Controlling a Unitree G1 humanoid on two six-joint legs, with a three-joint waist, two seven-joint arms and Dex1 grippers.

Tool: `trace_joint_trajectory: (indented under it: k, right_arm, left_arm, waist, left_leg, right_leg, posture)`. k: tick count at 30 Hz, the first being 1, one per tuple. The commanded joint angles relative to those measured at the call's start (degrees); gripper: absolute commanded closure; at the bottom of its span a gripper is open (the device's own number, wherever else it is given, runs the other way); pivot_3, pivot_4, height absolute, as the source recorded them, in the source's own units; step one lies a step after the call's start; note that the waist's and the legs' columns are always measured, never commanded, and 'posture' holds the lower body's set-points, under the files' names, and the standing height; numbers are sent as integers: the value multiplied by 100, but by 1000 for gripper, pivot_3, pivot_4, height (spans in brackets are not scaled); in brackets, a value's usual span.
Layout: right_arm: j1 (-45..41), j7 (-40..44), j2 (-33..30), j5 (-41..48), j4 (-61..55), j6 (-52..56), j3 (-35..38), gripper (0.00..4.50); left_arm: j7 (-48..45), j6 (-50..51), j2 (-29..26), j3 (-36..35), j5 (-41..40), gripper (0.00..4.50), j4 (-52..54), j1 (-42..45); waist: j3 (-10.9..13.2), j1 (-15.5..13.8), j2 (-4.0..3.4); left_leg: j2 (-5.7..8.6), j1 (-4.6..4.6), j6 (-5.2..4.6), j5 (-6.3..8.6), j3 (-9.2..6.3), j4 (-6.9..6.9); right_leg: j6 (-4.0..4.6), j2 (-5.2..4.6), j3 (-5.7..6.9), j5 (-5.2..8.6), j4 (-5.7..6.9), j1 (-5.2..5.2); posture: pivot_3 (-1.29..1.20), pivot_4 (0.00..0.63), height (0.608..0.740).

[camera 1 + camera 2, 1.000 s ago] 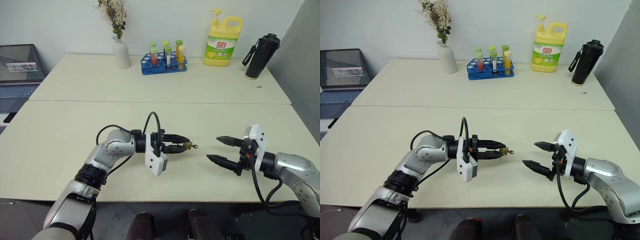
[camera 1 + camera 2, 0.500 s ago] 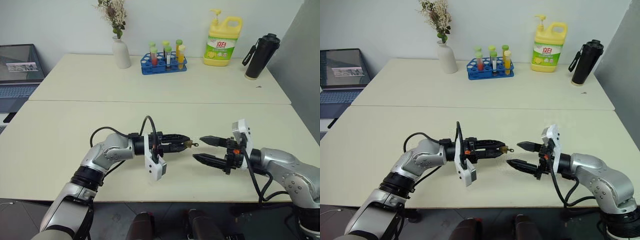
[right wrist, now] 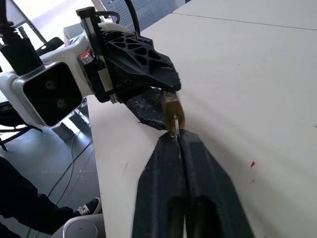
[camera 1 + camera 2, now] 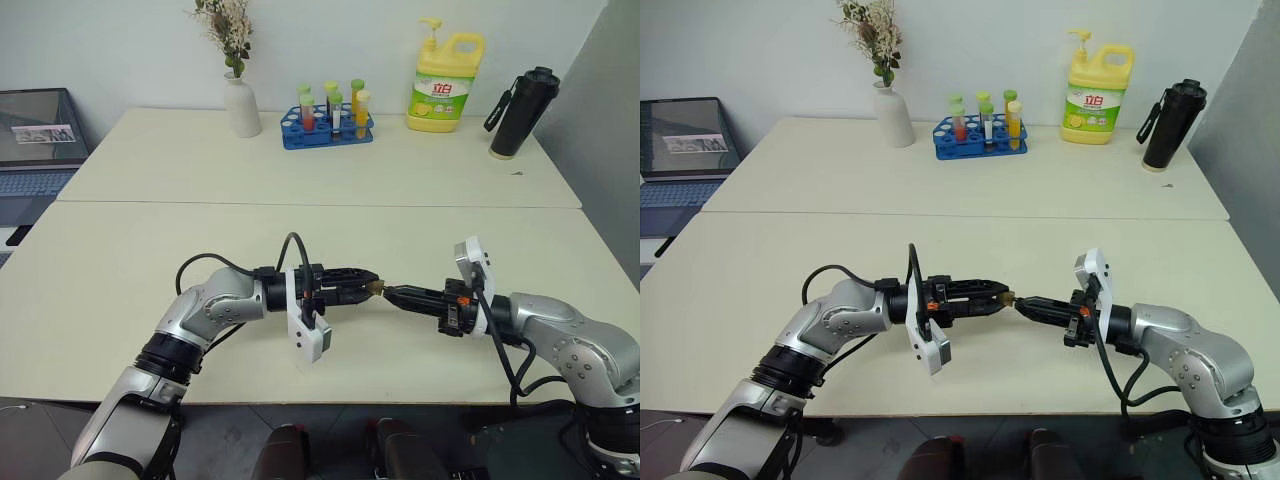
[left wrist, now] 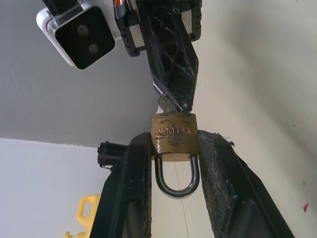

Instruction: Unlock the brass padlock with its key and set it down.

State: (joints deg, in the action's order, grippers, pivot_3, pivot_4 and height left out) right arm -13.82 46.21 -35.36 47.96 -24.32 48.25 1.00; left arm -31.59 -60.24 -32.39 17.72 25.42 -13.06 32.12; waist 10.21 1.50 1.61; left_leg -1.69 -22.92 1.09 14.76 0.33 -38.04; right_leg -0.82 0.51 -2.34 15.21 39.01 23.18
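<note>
Right gripper (image 4: 392, 293) reached and clamped the key (image 5: 165, 104).

Both arms reached inward, tips meeting at centre. Left pincer (image 4: 366, 287) level, pointing right, fingers (image 5: 133, 188) clamping something small. Right pincer (image 4: 393, 293) pointing left, fingers (image 3: 173, 163) pressed together.
</note>
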Motion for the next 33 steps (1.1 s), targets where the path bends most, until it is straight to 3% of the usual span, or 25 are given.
trace_joint_trajectory:
  k: [1,12,15,18,30,33]
  right_arm:
    - [-188,189,-46,204,-87,31,73,4500]
    - [-352,343,-92,40,15,-33,-5,4500]
    - [-302,385,-143,-160,6,-163,-94,3910]
    - [-271,434,-187,-239,8,-204,-128,2876]
    - [-364,471,-66,10,203,-70,-15,2863]
    - [-361,490,-61,23,220,-63,-25,3494]
  left_arm:
    - [122,9,-82,-13,-10,3527,141,4]
    - [122,52,-167,85,-138,3527,143,-57]
    - [125,83,-189,81,-159,3527,156,-85]
    - [127,104,-205,78,-169,3527,180,-115]
    - [138,150,-176,101,-178,3527,200,-138]
    - [144,178,-167,115,-186,3527,201,-141]
  waist:
    - [0,0,0]
    - [0,0,0]
    - [0,1,0]
    - [0,2,0]
    - [0,1,0]
    - [0,1,0]
  left_leg:
    - [0,0,0,0,0,0]
    - [0,0,0,0,-1,0]
    - [0,0,0,0,0,0]
    - [0,0,0,0,-1,0]
    - [-1,0,0,0,-1,0]
    - [0,0,0,0,0,0]
  right_leg:
    - [0,0,0,0,0,0]
    - [0,0,1,0,0,0]
    - [0,0,1,0,0,0]
    - [0,0,2,0,0,0]
    - [1,0,1,-1,0,0]
    - [1,-1,1,-1,0,0]
  posture:
    - [0,150,740]
    - [0,150,740]
    - [0,150,740]
    - [0,150,740]
    - [0,150,740]
    - [0,150,740]
